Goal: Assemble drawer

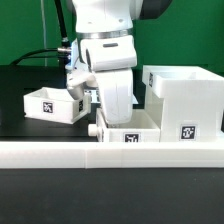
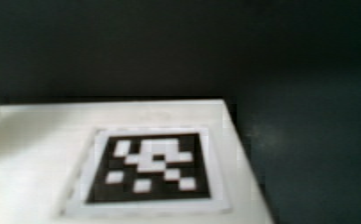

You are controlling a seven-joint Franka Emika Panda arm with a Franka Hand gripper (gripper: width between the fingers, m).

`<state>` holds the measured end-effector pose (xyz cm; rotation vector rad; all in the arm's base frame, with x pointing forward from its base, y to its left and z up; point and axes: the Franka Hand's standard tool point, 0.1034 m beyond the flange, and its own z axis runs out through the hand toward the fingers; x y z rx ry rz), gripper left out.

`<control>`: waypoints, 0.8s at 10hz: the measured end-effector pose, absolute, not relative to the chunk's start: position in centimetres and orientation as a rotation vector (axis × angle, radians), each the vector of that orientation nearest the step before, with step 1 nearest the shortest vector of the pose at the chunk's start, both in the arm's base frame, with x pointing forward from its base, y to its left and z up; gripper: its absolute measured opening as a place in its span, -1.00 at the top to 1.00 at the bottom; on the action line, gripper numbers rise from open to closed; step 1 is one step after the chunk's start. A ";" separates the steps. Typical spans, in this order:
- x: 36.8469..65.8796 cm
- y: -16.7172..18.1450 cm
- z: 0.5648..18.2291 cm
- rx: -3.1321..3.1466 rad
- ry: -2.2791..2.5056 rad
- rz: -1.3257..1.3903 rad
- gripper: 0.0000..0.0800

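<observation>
Light fell bright and even over the exterior view, so that the white housing [image 1: 185, 95] came close to washing out against the black table [image 1: 12, 115], with only faint, soft shadows on its faces and coarse, low-detail edges. The wrist view was dimmer and blurred all over: the tag [image 2: 152, 168] showed smeared borders, and the dark ground beyond it was grainy and featureless.
</observation>
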<state>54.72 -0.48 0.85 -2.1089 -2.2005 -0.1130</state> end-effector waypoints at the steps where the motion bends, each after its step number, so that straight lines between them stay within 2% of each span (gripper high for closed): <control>1: 54.7 -0.4 0.9 -2.103 -2.200 -0.105 0.90; 8: 54.3 -0.4 0.6 -2.107 -2.202 -0.112 0.90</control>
